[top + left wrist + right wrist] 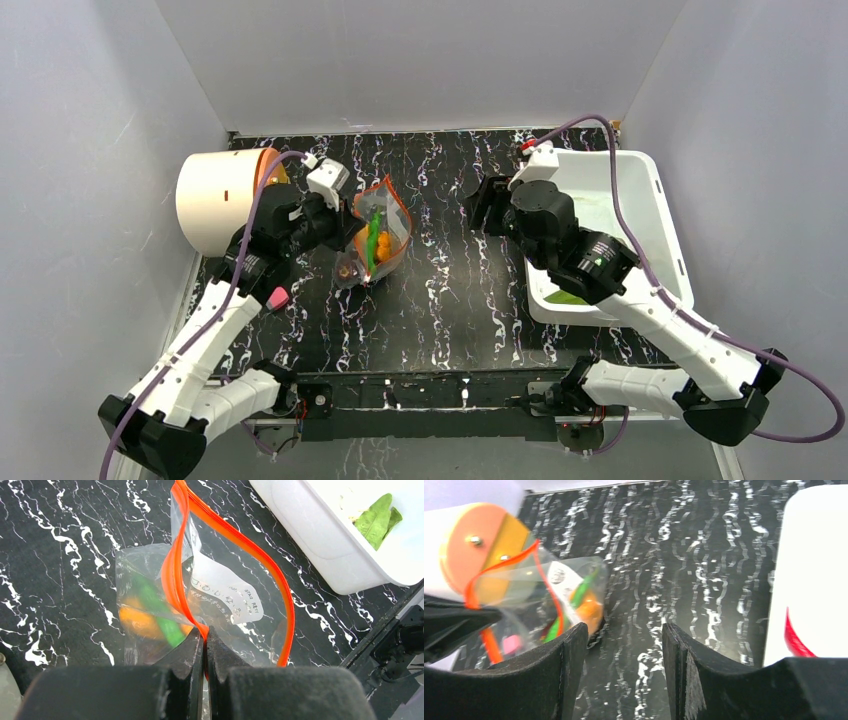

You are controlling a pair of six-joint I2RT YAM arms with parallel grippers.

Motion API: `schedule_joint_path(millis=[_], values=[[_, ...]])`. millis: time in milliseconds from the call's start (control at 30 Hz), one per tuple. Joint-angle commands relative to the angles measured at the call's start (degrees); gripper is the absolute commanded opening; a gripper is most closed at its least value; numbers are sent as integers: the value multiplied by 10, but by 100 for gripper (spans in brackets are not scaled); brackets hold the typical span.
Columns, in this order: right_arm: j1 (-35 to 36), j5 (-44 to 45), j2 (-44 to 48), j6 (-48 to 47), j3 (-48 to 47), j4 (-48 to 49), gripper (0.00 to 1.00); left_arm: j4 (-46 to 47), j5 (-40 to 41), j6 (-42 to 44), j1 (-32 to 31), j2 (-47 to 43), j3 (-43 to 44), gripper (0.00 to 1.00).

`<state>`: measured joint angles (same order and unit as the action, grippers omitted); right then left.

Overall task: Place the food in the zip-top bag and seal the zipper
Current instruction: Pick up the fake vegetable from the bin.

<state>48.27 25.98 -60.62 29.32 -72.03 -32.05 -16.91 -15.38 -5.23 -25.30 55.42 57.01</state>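
At ten o'clock on the bench (pixel 450 300) the zip-top bag (pixel 380 235) gaped, orange fruit (pixel 137 622) and green pepper (pixel 157 612) inside, the left gripper (pixel 205 635) clamped on its zipper (pixel 175 575). The right gripper (pixel 624 630) hung open, empty, toward two o'clock; I'd have it pinch the strip and slide along.

Top view: right arm (pixel 585 262) covers the bin's (pixel 655 215) near-left part; a green piece (pixel 563 297) under it shows only as a sliver. Right gripper (pixel 488 205) merges with the dark table (pixel 450 300), finger gap unreadable there. Food (pixel 372 243) in the bag (pixel 392 215) too small to sort beyond orange and green. Left wrist view: food blurred through the film, orange blob and green strip only; label (pixel 225 591) writing illegible; zipper (pixel 176 570) runs in between the left gripper's (pixel 205 632) fingers, out of sight; bin cut by top and right edges. Right wrist view: cylinder (pixel 471 550) blurred, cut by left edge; pink smear (pixel 511 643) by the bag unidentifiable; red mark (pixel 795 639) on bin partly behind a finger.
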Motion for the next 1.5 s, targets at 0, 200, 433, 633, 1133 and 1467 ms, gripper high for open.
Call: schedule_joint_path(millis=[0, 200, 433, 633, 1133, 1467], values=[[-1, 105, -16, -27, -37, -55, 54, 7, 8, 27, -2, 3, 40, 0], [-62, 110, -40, -19, -6, -59, 56, 18, 15, 35, -2, 11, 21, 0], [-308, -65, -49, -13, 53, 13, 55, 93, 76, 11, -2, -2, -34, 0], [-390, -91, -90, 27, 0, -72, 56, 87, 184, -43, -2, -20, -49, 0], [-561, -158, -138, 159, 51, -165, 48, -39, 140, -110, -2, 37, 34, 0], [-621, -37, -167, 221, 78, -147, 52, -43, 128, -63, -2, 39, 63, 0]])
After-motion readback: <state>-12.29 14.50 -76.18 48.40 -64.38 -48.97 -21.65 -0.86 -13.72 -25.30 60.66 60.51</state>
